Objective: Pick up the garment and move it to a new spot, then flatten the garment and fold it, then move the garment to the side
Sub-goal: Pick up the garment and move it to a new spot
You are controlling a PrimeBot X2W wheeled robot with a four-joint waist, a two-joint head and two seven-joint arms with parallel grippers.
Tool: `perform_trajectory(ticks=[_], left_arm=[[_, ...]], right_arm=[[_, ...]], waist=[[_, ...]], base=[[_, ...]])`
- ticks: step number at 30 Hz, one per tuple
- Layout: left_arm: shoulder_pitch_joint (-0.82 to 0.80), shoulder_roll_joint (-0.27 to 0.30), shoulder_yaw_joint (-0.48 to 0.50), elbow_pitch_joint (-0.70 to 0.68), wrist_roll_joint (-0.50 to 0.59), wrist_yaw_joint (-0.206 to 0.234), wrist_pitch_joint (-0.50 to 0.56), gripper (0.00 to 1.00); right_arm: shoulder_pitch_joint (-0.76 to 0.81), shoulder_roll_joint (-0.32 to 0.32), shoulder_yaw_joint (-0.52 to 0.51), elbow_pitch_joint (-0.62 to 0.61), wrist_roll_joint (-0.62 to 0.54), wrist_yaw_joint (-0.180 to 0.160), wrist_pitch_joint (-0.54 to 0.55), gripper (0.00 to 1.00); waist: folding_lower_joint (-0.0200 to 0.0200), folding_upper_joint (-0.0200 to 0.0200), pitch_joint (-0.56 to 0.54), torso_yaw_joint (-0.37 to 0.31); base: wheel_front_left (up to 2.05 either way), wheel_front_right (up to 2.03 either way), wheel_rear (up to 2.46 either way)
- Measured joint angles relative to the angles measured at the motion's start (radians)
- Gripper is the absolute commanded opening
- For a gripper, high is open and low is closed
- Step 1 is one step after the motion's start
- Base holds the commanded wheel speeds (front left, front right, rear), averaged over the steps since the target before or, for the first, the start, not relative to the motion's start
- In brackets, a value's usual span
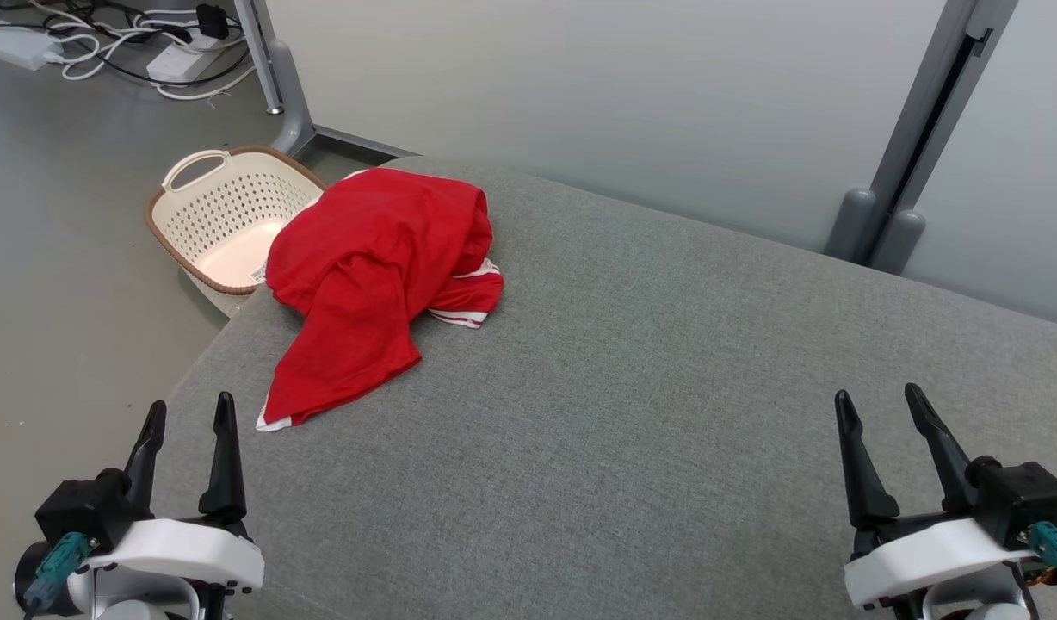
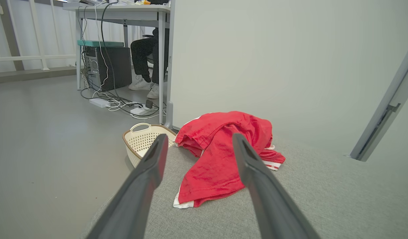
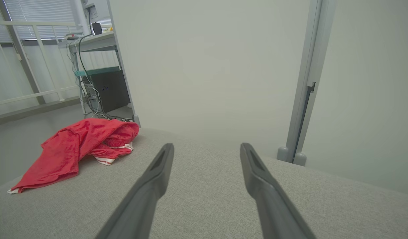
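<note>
A crumpled red garment [image 1: 369,267] with white trim lies heaped at the far left corner of the grey fabric surface [image 1: 632,387]. In the left wrist view the garment [image 2: 220,159] sits ahead between the fingers, some way off. From the right wrist it appears as a red garment [image 3: 74,146] far to the left. My left gripper [image 1: 188,413] hovers open at the near left edge, short of the garment. Over the near right of the surface my right gripper [image 1: 877,405] stands open, holding nothing.
A cream perforated basket [image 1: 227,215] stands on the floor just beyond the surface's left corner, touching the garment's edge. Cables and power strips [image 1: 132,43] lie on the floor behind. A grey partition wall [image 1: 623,95] and post [image 1: 916,138] rise behind. A seated person's legs [image 2: 144,63] show under a desk.
</note>
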Motion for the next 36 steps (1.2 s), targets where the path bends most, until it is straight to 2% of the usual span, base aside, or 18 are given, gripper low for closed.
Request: perform_trajectory(ticks=[7,13,17,23,29,32,34,35,36], left_arm=[[-0.014,-0.007,-0.002,0.002,-0.001,0.000,0.000,1.00],[-0.093,-0.009,-0.059,0.058,-0.018,0.000,0.000,1.00],[-0.211,0.001,-0.122,0.161,-0.068,0.000,0.000,1.00],[-0.416,0.047,-0.191,0.384,-0.173,0.000,0.020,1.00],[-0.564,0.108,-0.180,0.616,-0.241,0.000,0.036,1.00],[-0.615,0.120,-0.169,0.708,-0.258,0.000,0.039,1.00],[-0.639,0.121,-0.169,0.746,-0.268,0.000,0.035,0.22],[-0.647,0.124,-0.170,0.761,-0.268,0.000,0.030,0.00],[-0.655,0.128,-0.168,0.772,-0.270,0.000,0.025,0.00]], right_arm=[[-0.007,-0.004,0.004,-0.002,0.001,0.000,0.004,1.00],[-0.040,-0.020,0.016,-0.028,-0.007,0.000,0.028,1.00],[-0.083,-0.033,0.028,-0.063,-0.021,0.000,0.056,1.00],[-0.158,-0.050,0.039,-0.113,-0.043,0.000,0.093,1.00],[-0.205,-0.053,0.038,-0.140,-0.062,0.000,0.107,1.00],[-0.209,-0.054,0.037,-0.142,-0.067,0.000,0.107,1.00],[-0.214,-0.054,0.037,-0.139,-0.068,0.000,0.106,1.00],[-0.217,-0.054,0.035,-0.137,-0.068,0.000,0.106,1.00],[-0.219,-0.054,0.034,-0.136,-0.068,0.000,0.105,1.00]], waist=[[0.0000,0.0000,0.015,-0.001],[0.0000,0.0000,0.056,-0.022],[0.0000,0.0000,0.108,-0.046],[0.0000,0.0000,0.218,-0.096],[0.0000,0.0000,0.332,-0.152],[0.0000,-0.0001,0.377,-0.175],[0.0000,0.0000,0.399,-0.189],[0.0000,0.0000,0.406,-0.194],[0.0000,-0.0001,0.413,-0.198]], base=[[0.00,0.00,0.00],[0.00,0.00,0.00],[0.00,0.00,0.00],[0.00,0.00,0.00],[0.00,0.00,0.00],[0.00,0.00,0.00],[0.00,0.00,0.00],[0.00,0.00,0.00],[0.00,0.00,0.00]])
